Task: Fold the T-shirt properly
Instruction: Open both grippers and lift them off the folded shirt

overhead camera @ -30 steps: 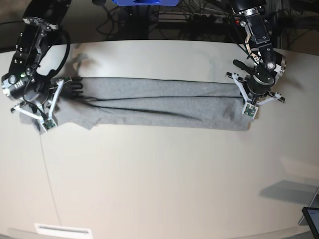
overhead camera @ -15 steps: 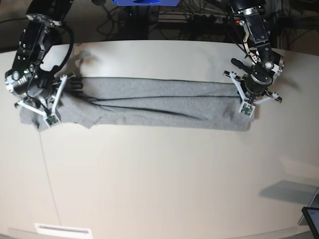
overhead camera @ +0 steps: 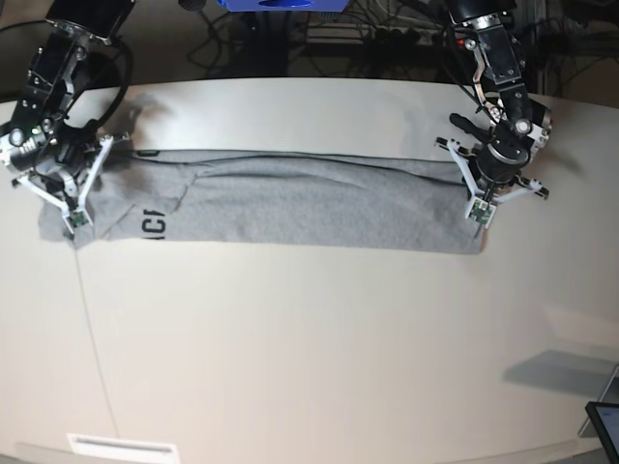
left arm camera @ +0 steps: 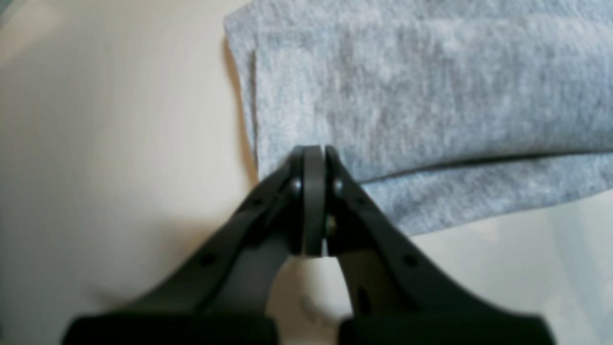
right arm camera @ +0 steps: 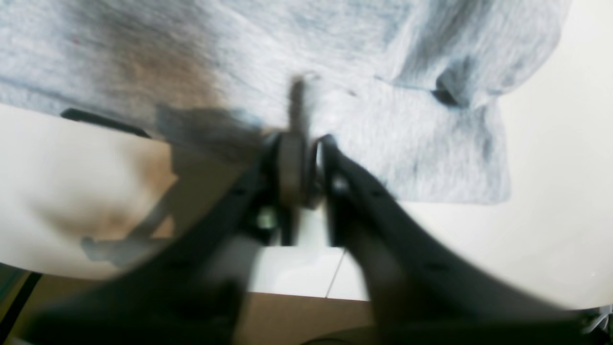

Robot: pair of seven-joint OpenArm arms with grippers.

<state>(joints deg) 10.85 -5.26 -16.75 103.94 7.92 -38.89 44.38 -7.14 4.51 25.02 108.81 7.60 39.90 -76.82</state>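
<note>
The grey T-shirt (overhead camera: 290, 203) lies as a long flat band across the far half of the table. Black lettering (overhead camera: 155, 222) shows near its left end. My left gripper (overhead camera: 484, 188) is at the band's right end. In the left wrist view the gripper (left arm camera: 313, 153) is shut, tips on the corner of the shirt's (left arm camera: 431, 96) top layer. Whether cloth is pinched between them does not show. My right gripper (overhead camera: 60, 188) hangs over the left end. In the blurred right wrist view its jaws (right arm camera: 311, 143) stand slightly apart above the wrinkled shirt (right arm camera: 407, 158).
The cream table (overhead camera: 319, 338) has a thin seam line (overhead camera: 92, 319) down its left side and a white label (overhead camera: 121, 447) at the front edge. A dark device (overhead camera: 604, 420) sits at the front right corner. Cables and a blue object (overhead camera: 280, 5) lie behind the table.
My right arm has moved outward and its jaws have parted. The shirt's left part now lies spread out with the lettering uncovered. The left gripper has barely moved.
</note>
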